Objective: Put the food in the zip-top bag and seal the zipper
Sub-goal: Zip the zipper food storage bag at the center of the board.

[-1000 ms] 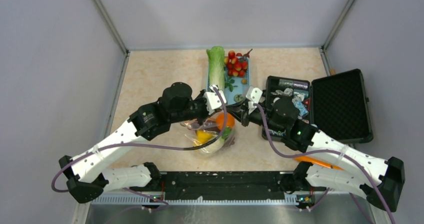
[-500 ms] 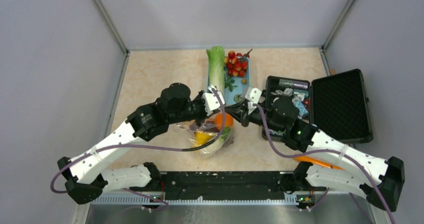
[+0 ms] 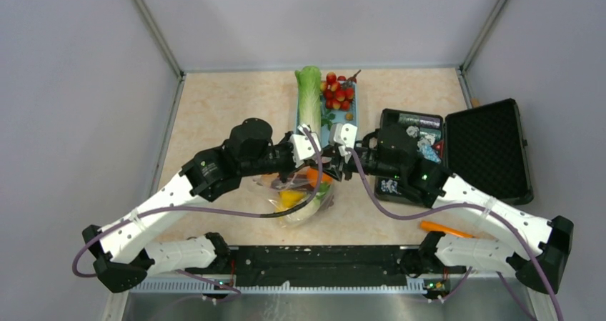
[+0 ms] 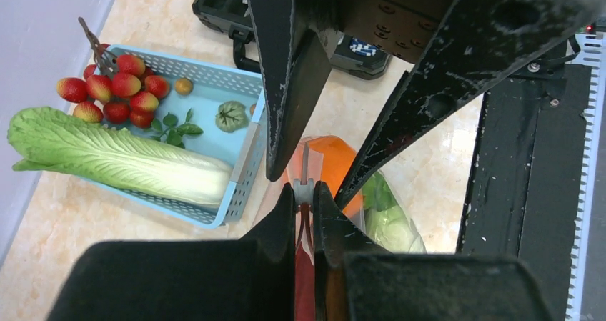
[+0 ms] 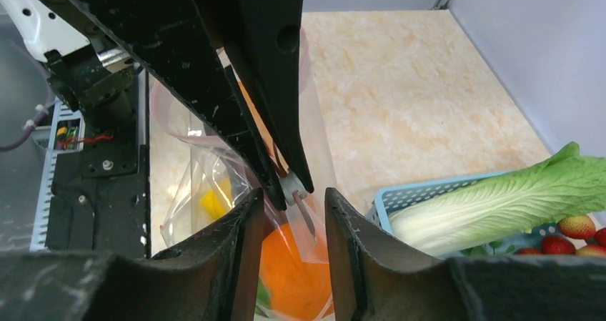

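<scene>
The clear zip-top bag (image 3: 296,201) lies at table centre holding an orange (image 3: 315,176), a yellow fruit (image 3: 289,196) and a green piece (image 3: 324,190). My left gripper (image 3: 312,165) is shut on the zipper (image 4: 305,214) at its white slider (image 4: 305,190), lifting the bag's mouth. My right gripper (image 3: 332,165) is open, and its fingers (image 5: 246,228) straddle the bag's end corner (image 5: 309,217) just past the slider. A green cabbage (image 3: 309,96) and strawberries (image 3: 337,91) lie in the blue basket (image 3: 350,124). A long orange piece (image 3: 446,229) lies on the table at the right.
An open black case (image 3: 486,153) with shiny packets stands right of the basket. The arm mount rail (image 3: 321,260) runs along the near edge. Grey walls enclose the table on three sides.
My right gripper has opened at the bag's mouth, so its open fingers now straddle the bag end. My left gripper has kept its hold.
</scene>
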You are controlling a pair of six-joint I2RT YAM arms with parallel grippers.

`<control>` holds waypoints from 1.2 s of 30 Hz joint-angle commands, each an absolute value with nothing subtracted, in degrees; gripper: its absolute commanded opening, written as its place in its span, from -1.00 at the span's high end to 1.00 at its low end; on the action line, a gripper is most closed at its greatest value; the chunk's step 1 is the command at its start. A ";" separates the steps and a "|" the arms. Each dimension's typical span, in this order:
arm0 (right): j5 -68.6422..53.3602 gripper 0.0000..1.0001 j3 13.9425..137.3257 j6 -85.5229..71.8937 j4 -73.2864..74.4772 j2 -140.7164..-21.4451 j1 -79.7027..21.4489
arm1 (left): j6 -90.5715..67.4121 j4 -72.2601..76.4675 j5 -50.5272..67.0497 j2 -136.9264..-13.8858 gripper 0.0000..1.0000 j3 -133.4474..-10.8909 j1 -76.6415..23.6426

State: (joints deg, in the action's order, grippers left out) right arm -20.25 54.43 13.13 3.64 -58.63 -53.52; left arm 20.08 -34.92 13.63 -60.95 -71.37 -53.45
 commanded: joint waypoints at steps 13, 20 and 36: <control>-20.92 0.70 62.87 21.11 13.66 -61.52 -53.64 | 20.89 -36.18 17.67 -61.59 1.00 -74.59 -53.61; -22.51 0.97 64.30 22.57 15.35 -62.82 -53.69 | 20.91 -36.39 17.39 -61.37 1.00 -74.51 -53.61; -7.36 1.00 58.55 11.12 6.22 -59.40 -53.71 | 21.81 -38.06 9.34 -58.93 1.00 -71.43 -53.60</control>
State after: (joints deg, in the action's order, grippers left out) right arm -13.45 59.07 13.96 11.38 -61.12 -53.93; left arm 21.19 -35.42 11.57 -61.25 -72.51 -53.34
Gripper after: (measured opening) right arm 0.007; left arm 0.038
